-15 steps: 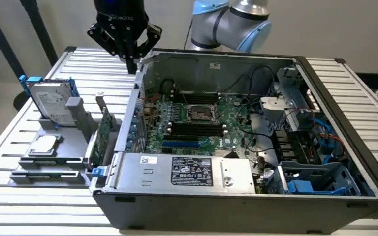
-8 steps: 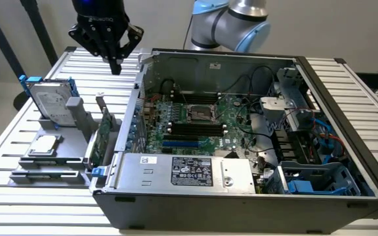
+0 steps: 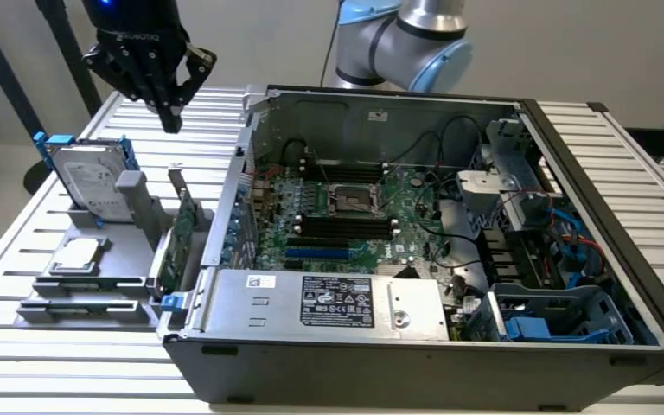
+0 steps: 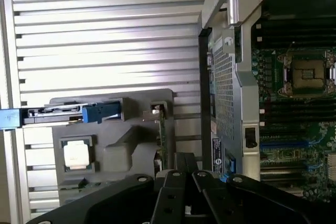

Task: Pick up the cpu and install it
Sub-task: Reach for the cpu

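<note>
Nearest in the exterior view is the dark grey, open-topped computer case [image 3: 424,354]. A silver power-supply box with a black label [image 3: 321,303] sits just inside its near wall, and deeper in, on the green motherboard, is an empty square socket with a metal frame [image 3: 353,201]. Outside the case, beside its side wall, a grey plastic holder [image 3: 124,251] carries the cpu [image 3: 76,255], a small flat square chip with a silver-grey top, lying flat and untouched. The black multi-fingered gripper [image 3: 173,121] hangs outside the case, well above the holder, its fingers drawn together on nothing. In the wrist view the gripper [image 4: 185,170] is closest. Past it the cpu [image 4: 77,155] rests in the holder's recess [image 4: 126,150] outside the case, and the socket [image 4: 307,74] lies inside. The chip looks thin and low-set, so an off-centre pinch could probably let it slip. Set down tilted, it might damage the socket.
</note>
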Available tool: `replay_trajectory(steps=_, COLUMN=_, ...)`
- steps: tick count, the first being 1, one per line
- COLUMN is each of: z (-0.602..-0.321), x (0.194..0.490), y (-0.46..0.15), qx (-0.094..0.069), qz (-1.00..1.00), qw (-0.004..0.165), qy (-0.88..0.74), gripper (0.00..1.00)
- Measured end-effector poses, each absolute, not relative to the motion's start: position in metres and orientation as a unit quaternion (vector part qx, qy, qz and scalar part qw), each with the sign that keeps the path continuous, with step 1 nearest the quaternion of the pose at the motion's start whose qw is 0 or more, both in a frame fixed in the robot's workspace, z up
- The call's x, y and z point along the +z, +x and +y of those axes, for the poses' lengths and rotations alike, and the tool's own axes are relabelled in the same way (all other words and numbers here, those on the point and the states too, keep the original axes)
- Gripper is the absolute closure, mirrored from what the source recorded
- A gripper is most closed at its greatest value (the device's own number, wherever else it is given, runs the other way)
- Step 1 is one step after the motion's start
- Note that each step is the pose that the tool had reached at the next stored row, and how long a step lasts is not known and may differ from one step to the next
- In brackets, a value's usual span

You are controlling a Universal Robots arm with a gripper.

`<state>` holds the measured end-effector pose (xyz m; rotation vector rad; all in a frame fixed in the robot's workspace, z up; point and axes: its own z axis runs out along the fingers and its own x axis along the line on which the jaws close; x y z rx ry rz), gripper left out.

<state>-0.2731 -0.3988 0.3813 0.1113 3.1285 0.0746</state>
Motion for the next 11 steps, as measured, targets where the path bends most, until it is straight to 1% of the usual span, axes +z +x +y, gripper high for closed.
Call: replay_trajectory(steps=11, z=-0.399, x=0.375, y=-0.323, qx=0.024, qz=0.999, qw=0.003, qy=0.036, gripper=0.89)
